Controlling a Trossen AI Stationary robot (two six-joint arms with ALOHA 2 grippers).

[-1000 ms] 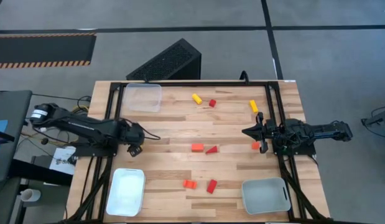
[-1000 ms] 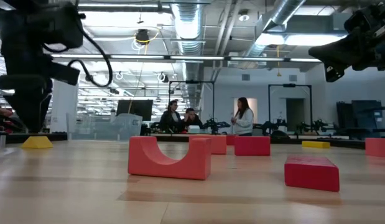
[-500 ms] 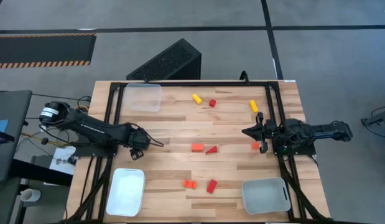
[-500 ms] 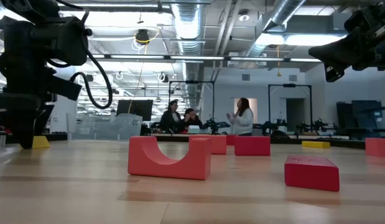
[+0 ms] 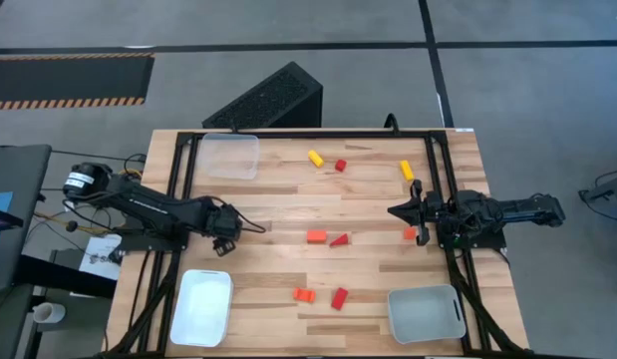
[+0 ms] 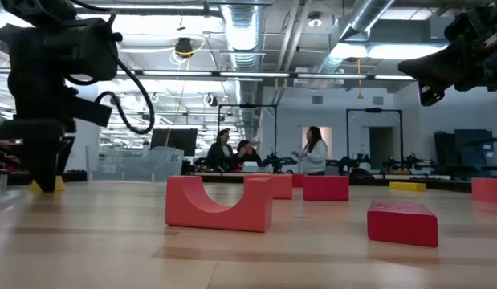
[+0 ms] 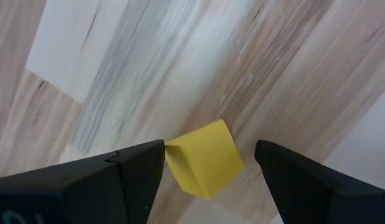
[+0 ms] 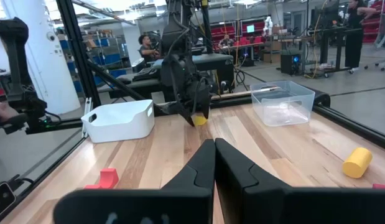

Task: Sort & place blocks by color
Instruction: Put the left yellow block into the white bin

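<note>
The bench [image 5: 288, 199] is a pale wood slab with 3 trays: a clear tray [image 5: 229, 156] at the far left corner, a white tray [image 5: 202, 306] at the near left and a grey tray [image 5: 426, 313] at the near right. The left arm reaches in low from the left edge; the right arm waits at the right edge.

The left gripper [image 5: 224, 236] hangs just above the bench, beyond the white tray's far edge, its fingers [image 7: 139, 171] open and straddling a yellow block [image 7: 204, 158]. One finger seems to touch the block's edge, though the wrist view is too tight to be sure; the other stands apart. The right gripper [image 5: 398, 211] points toward the middle with its fingers closed on nothing.

The other blocks lie loose: 2 yellow bars [image 5: 315, 158] and a red cube [image 5: 340, 166] at the far side, an orange cube [image 5: 316, 236] and red wedge [image 5: 339, 240] mid-bench, an orange block [image 5: 304, 295] and a red bar [image 5: 339, 297] nearer.

The yellow block looks light, rigid and smooth-faced, probably foam or painted wood. It sits skewed between the fingers, so a squeeze on its flat opposite faces would hold best; pinching a corner may spin it out.

Against the frame 1 second earlier, the left gripper has shifted slightly toward the bench's middle and nearer the white tray, with the yellow block now hidden behind it in the low view. The right arm and the other blocks have not moved.
</note>
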